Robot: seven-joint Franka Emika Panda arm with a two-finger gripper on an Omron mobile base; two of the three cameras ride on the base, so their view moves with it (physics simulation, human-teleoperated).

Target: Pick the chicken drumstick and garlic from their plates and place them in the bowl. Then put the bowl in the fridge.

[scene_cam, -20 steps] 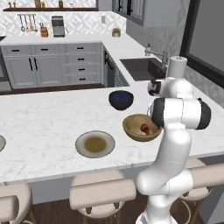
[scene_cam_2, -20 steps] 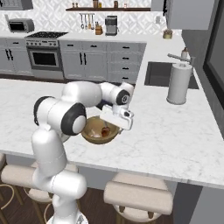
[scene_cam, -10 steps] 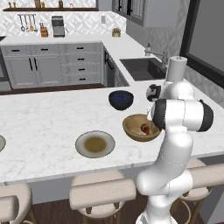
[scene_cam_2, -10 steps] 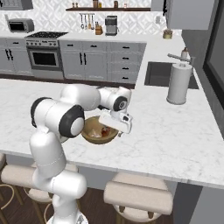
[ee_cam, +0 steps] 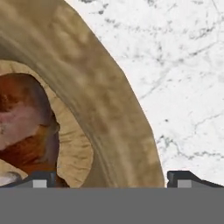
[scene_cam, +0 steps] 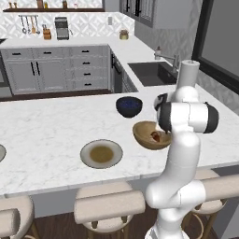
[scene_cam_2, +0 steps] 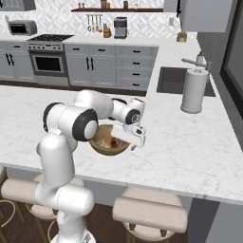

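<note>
The tan wooden bowl (scene_cam: 145, 132) (scene_cam_2: 105, 145) stands on the white marble counter with the reddish-brown chicken drumstick (scene_cam: 155, 136) (scene_cam_2: 114, 142) (ee_cam: 26, 127) lying inside it. My gripper (scene_cam_2: 133, 144) (ee_cam: 111, 179) is open and straddles the bowl's right rim (ee_cam: 109, 113), one fingertip inside and one outside. A small pale patch at the lower left of the hand view beside the meat may be the garlic; I cannot tell. One grey-tan plate (scene_cam: 101, 154) lies bare to the left of the bowl, and another plate (scene_cam: 1, 153) peeks in at the far left edge. The fridge is out of view.
A dark blue bowl (scene_cam: 129, 105) sits just behind the wooden bowl. A paper towel roll (scene_cam: 189, 74) (scene_cam_2: 193, 90) stands by the sink (scene_cam: 151, 72) (scene_cam_2: 178, 80) at the back right. Padded stools (scene_cam: 109, 205) line the counter's near edge.
The hand has sunk a little toward the bowl's right rim. The jaws have stayed wide, and the bowl and the drumstick have shifted slightly.
</note>
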